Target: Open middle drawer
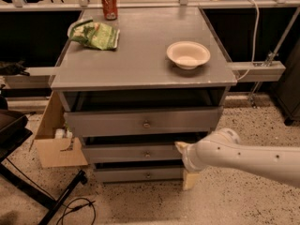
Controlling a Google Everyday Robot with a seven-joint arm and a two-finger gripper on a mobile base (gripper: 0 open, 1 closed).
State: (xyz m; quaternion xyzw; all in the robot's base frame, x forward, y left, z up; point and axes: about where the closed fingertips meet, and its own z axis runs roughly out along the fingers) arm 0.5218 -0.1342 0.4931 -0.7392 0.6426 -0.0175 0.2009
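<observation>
The middle drawer (131,153) is a wide, shallow grey drawer, second in the stack of three under the grey table (140,76). It has a small round knob (147,154) at its centre. My gripper (185,163) is at the end of the white arm, which reaches in from the right. It sits in front of the right end of the middle drawer, to the right of the knob and not on it. It is open and holds nothing. One fingertip (180,146) is up by the drawer front and the other (190,179) hangs lower.
The top drawer (140,123) and bottom drawer (136,175) are above and below. On the table are a white bowl (188,55), a green chip bag (96,34) and a red can (109,4). A cardboard box (54,139) and a black chair base (28,182) stand on the left.
</observation>
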